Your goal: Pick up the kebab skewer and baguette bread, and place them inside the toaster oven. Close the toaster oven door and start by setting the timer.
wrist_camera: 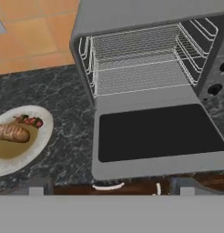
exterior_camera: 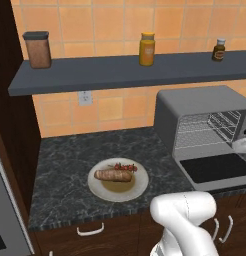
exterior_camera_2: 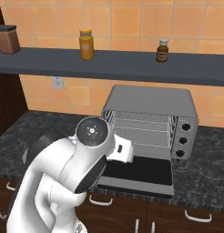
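1. Left base view: white plate [exterior_camera: 140, 191] near the front edge of the dark counter [exterior_camera: 65, 160], bare stone all round it. The baguette bread [exterior_camera: 113, 175] lies across the plate, the kebab skewer [exterior_camera: 126, 167] just behind it, touching or nearly so. The toaster oven [exterior_camera: 195, 107] stands to the right, well apart from the plate.
2. Right base view: toaster oven door [exterior_camera_2: 139, 172] folded down flat, its front edge reaching the counter lip. Wire rack [exterior_camera_2: 141, 127] bare. The arm hides the plate.
3. Hand view: gripper [wrist_camera: 111, 184] with jaws spread wide, holding nothing, above and in front of the open oven door.
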Tool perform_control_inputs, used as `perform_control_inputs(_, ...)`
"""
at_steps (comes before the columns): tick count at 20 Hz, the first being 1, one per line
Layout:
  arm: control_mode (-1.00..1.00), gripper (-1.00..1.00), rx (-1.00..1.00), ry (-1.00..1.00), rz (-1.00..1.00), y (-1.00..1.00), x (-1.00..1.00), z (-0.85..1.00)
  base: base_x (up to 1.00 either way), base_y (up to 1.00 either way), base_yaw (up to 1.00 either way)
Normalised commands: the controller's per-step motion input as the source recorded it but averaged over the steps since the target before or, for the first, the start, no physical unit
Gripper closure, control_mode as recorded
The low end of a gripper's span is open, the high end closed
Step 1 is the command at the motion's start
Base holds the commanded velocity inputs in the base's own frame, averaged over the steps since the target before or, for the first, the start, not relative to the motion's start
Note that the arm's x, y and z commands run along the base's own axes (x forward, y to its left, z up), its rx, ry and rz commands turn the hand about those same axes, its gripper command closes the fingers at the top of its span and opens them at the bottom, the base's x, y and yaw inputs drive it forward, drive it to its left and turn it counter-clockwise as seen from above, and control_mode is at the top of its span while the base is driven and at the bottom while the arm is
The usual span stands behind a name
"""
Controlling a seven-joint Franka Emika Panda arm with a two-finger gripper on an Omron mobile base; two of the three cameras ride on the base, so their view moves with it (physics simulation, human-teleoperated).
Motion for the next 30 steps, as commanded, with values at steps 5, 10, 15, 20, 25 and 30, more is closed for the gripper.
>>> perform_control_inputs(5, -1.00, -1.00, 0.01, -0.27, 0.06, -0.46, 0.15, 0.00, 0.00, 0.00, 0.00)
perform_control_inputs(10, -1.00, -1.00, 0.00, -0.14, -0.02, -0.04, 0.47, 0.00, 0.00, 0.00, 0.00)
perform_control_inputs(15, -1.00, -1.00, 0.00, -0.06, -0.02, -0.10, 0.32, 0.00, 0.00, 0.00, 0.00)
perform_control_inputs(20, -1.00, -1.00, -0.10, -0.03, 0.00, -0.07, 0.05, -0.11, 0.00, 0.00, 0.00)
perform_control_inputs(25, -1.00, -1.00, -0.03, -0.05, -0.01, -0.19, 0.21, -0.05, 0.00, 0.00, 0.00)
perform_control_inputs(30, -1.00, -1.00, 0.00, -0.02, -0.04, -0.17, 0.40, 0.00, 0.00, 0.00, 0.00)
